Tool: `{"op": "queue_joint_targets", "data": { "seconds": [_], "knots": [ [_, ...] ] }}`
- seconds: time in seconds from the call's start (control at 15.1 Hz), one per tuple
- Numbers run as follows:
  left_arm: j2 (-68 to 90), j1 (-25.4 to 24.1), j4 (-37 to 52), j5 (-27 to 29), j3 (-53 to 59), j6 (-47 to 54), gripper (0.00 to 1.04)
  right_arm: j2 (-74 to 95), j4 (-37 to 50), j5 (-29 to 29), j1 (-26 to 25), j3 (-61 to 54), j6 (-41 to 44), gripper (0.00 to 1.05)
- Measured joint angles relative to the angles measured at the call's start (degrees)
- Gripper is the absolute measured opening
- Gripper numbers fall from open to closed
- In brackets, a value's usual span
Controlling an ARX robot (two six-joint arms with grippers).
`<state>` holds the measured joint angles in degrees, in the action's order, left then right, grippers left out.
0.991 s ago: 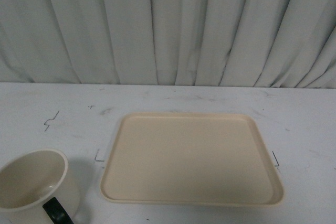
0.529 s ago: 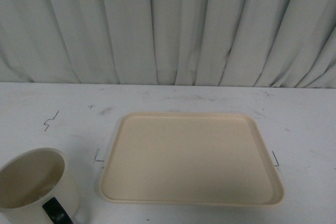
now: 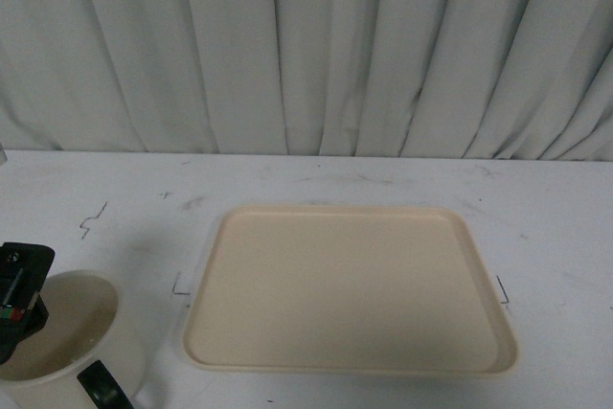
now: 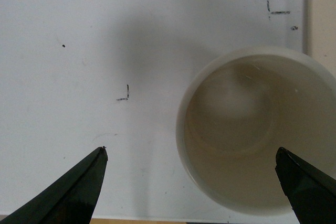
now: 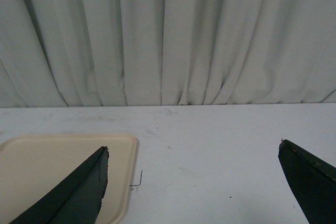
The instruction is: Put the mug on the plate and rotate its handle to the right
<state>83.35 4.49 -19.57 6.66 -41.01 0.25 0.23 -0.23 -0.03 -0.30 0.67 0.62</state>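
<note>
My left gripper (image 4: 190,151) is spread wide and holding nothing. One jaw hangs over the mouth of the mug (image 4: 247,135), the other sits outside over bare table (image 4: 79,35), so the near wall of the mug lies between them. How high I am above the rim I can't really judge from the wrist view; I'd guess I'm close but not touching.

My right gripper (image 5: 192,146) is open too and empty. It's parked well off to the side, looking across the table at the curtain (image 5: 168,35).

Moving outward, the mug stands upright on the table, just beside the left edge of the plate (image 3: 350,210) but clearly off it. Its black handle (image 3: 103,385) points back toward me at the near edge of the front view, not to the right.

By my reckoning nothing is done yet. The plate is bare, and I have no grasp. I've got to close on the wall, lift, carry the mug across onto the plate, set it down, then turn it so the handle faces right.
</note>
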Motion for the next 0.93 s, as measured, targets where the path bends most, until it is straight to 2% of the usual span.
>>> {"op": "queue_joint_targets", "data": {
  "seconds": [0.13,0.4,0.66,0.79,0.93],
  "knots": [
    [8.4,-0.9,4.6,2.3,-2.1,1.4,0.98,0.0,0.0,0.0,0.0,0.0,0.0,0.98],
    [11.2,-1.0,5.5,3.7,-3.0,1.6,0.54,0.0,0.0,0.0,0.0,0.0,0.0,0.98],
    [11.1,-1.3,5.5,3.6,-2.9,1.7,0.18,0.0,0.0,0.0,0.0,0.0,0.0,0.98],
    [9.7,-1.3,5.0,2.8,-2.6,1.5,0.04,0.0,0.0,0.0,0.0,0.0,0.0,0.98],
    [8.0,-1.3,4.3,3.9,-2.9,1.7,0.04,0.0,0.0,0.0,0.0,0.0,0.0,0.98]
  ]
}}
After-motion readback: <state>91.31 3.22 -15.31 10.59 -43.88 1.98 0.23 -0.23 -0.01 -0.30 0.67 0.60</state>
